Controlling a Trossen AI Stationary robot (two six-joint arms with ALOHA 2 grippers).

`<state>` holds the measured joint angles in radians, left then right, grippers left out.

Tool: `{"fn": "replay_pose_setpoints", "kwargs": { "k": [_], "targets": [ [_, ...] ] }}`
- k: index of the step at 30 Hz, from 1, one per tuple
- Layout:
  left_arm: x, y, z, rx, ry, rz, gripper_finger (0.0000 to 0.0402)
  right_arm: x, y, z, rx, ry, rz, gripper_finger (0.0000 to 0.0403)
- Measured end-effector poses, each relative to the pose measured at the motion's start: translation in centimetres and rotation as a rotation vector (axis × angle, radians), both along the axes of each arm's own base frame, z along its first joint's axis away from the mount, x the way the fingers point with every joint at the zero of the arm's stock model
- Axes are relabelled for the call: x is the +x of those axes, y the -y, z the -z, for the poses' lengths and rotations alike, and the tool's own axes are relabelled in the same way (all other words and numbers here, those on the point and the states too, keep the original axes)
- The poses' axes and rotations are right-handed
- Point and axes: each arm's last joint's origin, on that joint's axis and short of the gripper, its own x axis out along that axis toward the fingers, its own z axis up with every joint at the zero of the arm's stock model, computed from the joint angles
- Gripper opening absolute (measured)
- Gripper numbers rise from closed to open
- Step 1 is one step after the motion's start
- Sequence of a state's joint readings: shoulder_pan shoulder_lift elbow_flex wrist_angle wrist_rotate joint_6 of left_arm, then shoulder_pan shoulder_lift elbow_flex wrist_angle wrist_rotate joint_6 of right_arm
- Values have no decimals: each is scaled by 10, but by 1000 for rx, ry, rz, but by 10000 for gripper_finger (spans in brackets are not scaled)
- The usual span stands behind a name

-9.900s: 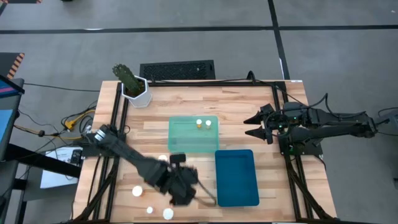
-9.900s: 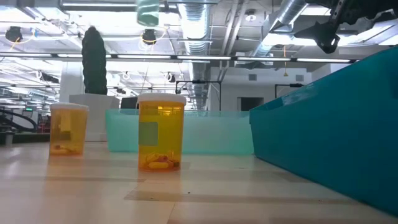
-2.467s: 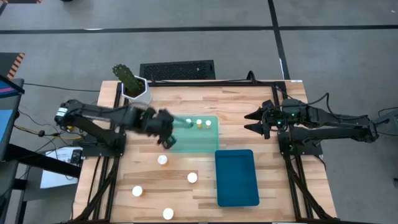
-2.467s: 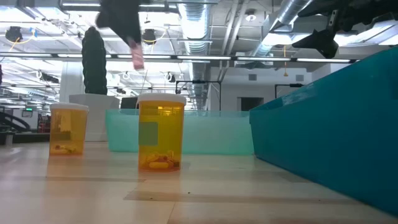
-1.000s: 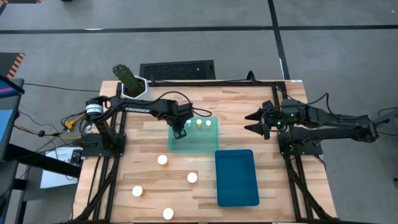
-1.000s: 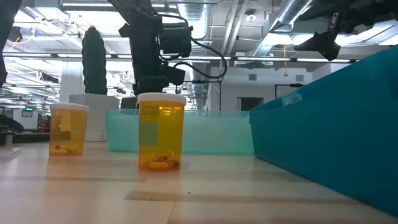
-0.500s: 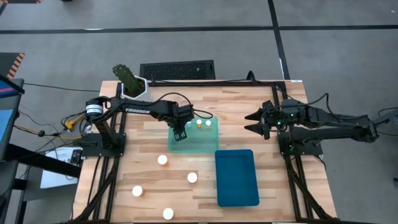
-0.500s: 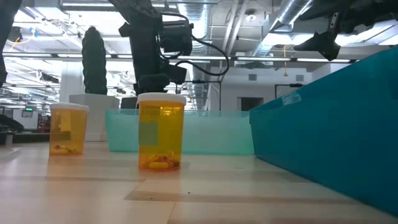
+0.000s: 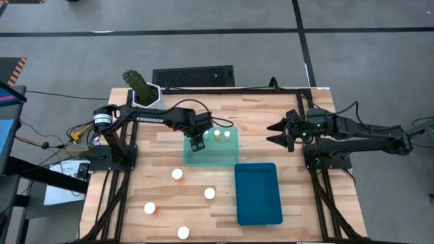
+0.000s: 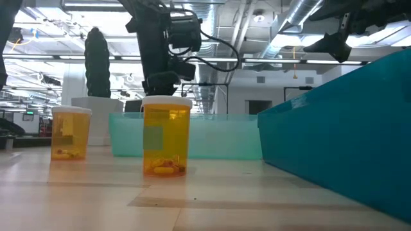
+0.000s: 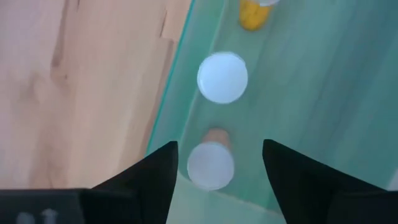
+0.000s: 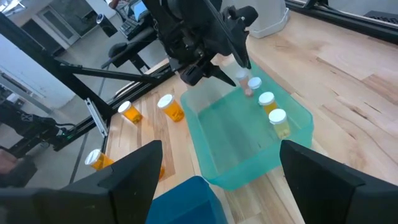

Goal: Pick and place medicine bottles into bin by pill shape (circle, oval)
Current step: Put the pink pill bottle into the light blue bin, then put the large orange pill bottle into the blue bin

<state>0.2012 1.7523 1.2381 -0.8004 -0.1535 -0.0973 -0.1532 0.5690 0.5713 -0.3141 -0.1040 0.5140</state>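
My left gripper (image 9: 197, 141) hangs open over the far-left corner of the light green tray (image 9: 220, 157). In the left wrist view (image 11: 219, 147) its fingers stand on either side of a white-capped bottle (image 11: 211, 165) that stands in the tray, with gaps on both sides. Two more bottles (image 11: 222, 77) (image 11: 252, 12) stand beyond it. Several bottles stand on the table: (image 9: 177, 174), (image 9: 209, 194), (image 9: 149, 209), (image 9: 183, 232). Two show in the low view (image 10: 166, 135) (image 10: 69, 132). My right gripper (image 9: 274, 134) waits open above the table's right side.
A dark teal bin (image 9: 258, 193) stands near the tray, toward the near edge; it also shows in the low view (image 10: 340, 128). A white hexagonal pot with a green cactus (image 9: 146, 95) stands at the far left corner. Black frame rails run along both table sides.
My left gripper has moved across and down to the tray's far-left corner. A bottle is gone from near the table's near edge, and the tray holds more bottles than before; the other bottles on the table have not moved.
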Motion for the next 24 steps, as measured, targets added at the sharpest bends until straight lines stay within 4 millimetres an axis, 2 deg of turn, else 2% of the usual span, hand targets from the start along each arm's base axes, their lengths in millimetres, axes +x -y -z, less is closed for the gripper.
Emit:
{"fn": "replay_pose_setpoints", "kwargs": {
  "k": [7, 14, 18, 24],
  "targets": [
    [-2, 2, -18, -6, -28, 4, 229, 0, 0, 0, 1, 0, 0, 333],
    [-18, 16, -57, -21, 61, -39, 229, 0, 0, 0, 1, 0, -1, 333],
    [-29, 33, -83, -63, 174, -36, 229, 0, 0, 0, 0, -1, -1, 333],
    [-36, 80, -114, -157, 380, 67, 229, 0, 0, 0, 1, -4, -1, 333]
  ]
}}
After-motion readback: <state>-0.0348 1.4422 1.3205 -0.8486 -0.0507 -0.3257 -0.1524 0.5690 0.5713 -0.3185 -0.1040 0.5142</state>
